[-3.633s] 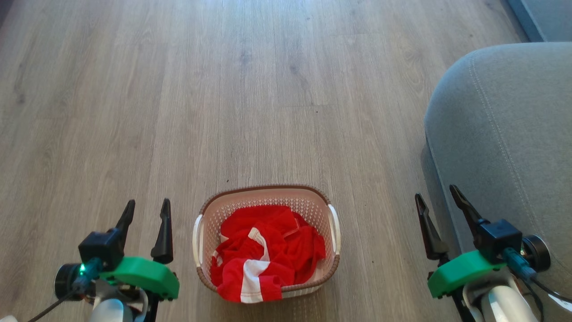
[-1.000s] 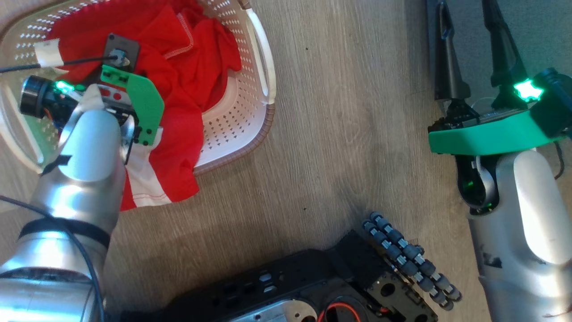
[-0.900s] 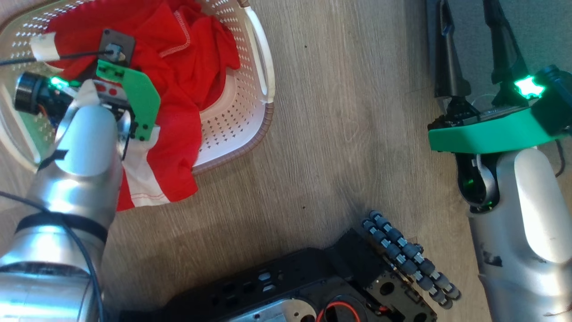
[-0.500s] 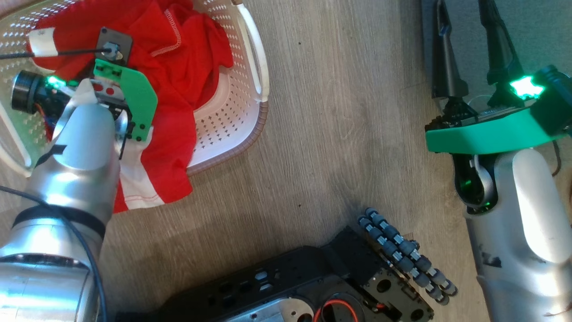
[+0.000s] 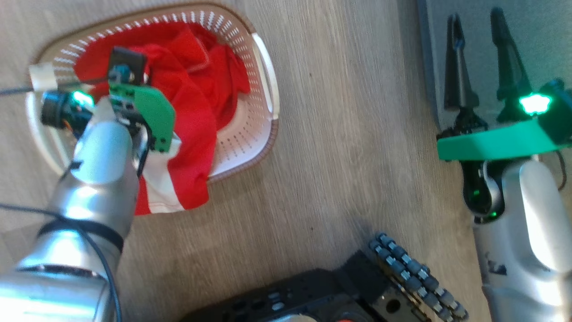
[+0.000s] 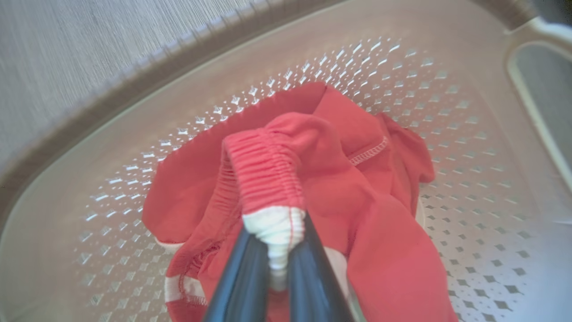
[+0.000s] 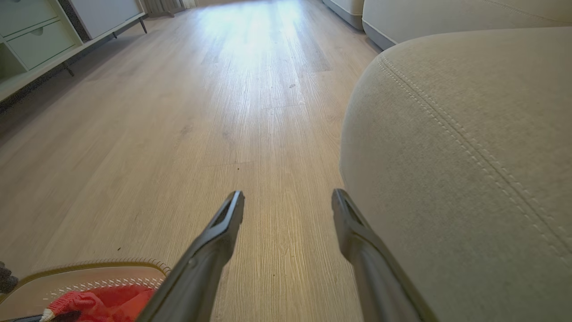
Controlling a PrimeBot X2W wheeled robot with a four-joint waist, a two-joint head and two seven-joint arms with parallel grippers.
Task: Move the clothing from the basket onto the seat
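Observation:
The cream basket point(image 5: 263, 89) stands on the wood floor at the upper left of the head view, with the red, white-striped clothing point(image 5: 196, 116) heaped in it and one part hanging over its near rim. My left arm reaches down into it. In the left wrist view my left gripper point(image 6: 276, 241) is shut on a gathered red and white fold of the clothing point(image 6: 268, 174), raised above the basket floor point(image 6: 469, 188). My right gripper point(image 5: 475, 18) stands open beside the grey seat point(image 5: 536, 36), holding nothing. The right wrist view shows that gripper point(image 7: 288, 197), the seat point(image 7: 469, 156) and the basket rim point(image 7: 89, 264).
My black base with its roller wheel point(image 5: 415, 277) fills the lower middle of the head view. Open wood floor point(image 5: 348, 134) lies between basket and seat. A low cabinet with drawers point(image 7: 40, 40) and another sofa section point(image 7: 447, 13) stand farther off.
The head camera has shifted, moving the whole picture. Since the earliest frame my left arm has gone down into the basket onto the clothing. My right gripper stays open by the seat.

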